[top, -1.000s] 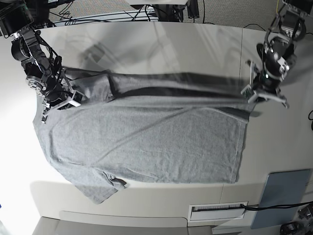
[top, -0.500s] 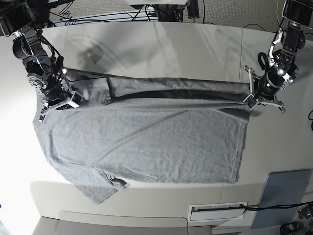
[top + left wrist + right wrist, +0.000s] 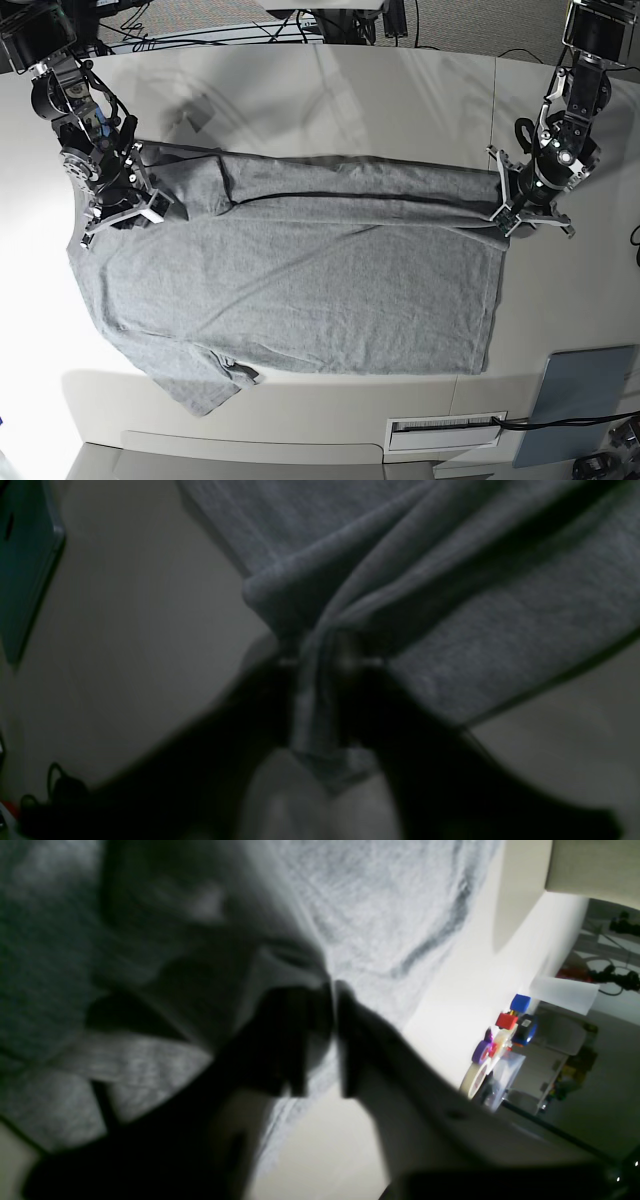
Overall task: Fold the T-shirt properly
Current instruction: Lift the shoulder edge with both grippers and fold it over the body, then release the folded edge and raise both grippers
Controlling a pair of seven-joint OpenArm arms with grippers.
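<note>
The grey T-shirt point(image 3: 300, 270) lies spread on the white table point(image 3: 350, 90), its far long edge folded over toward the middle, one sleeve at the near left. My left gripper point(image 3: 512, 207) sits low at the fold's right end. In the left wrist view its dark fingers point(image 3: 360, 700) stand apart with a bunched strip of T-shirt point(image 3: 500, 605) lying between them; left gripper point(image 3: 320, 665) is open. My right gripper point(image 3: 128, 205) rests at the fold's left end, by the shoulder. In the right wrist view its fingers point(image 3: 285, 1040) show a slit with T-shirt point(image 3: 390, 905) in it; right gripper point(image 3: 334, 1005) is open.
A flat blue-grey pad point(image 3: 580, 400) lies at the near right corner, also seen as the pad point(image 3: 25, 555). A white slotted strip point(image 3: 445, 432) sits at the front edge. Small coloured items point(image 3: 505, 1035) stand off to the side. Cables point(image 3: 200, 25) run behind the table.
The stretched, lifted far edge of the shirt has come down and now lies flat as a fold. The left gripper has come down, and both grippers' fingers have parted.
</note>
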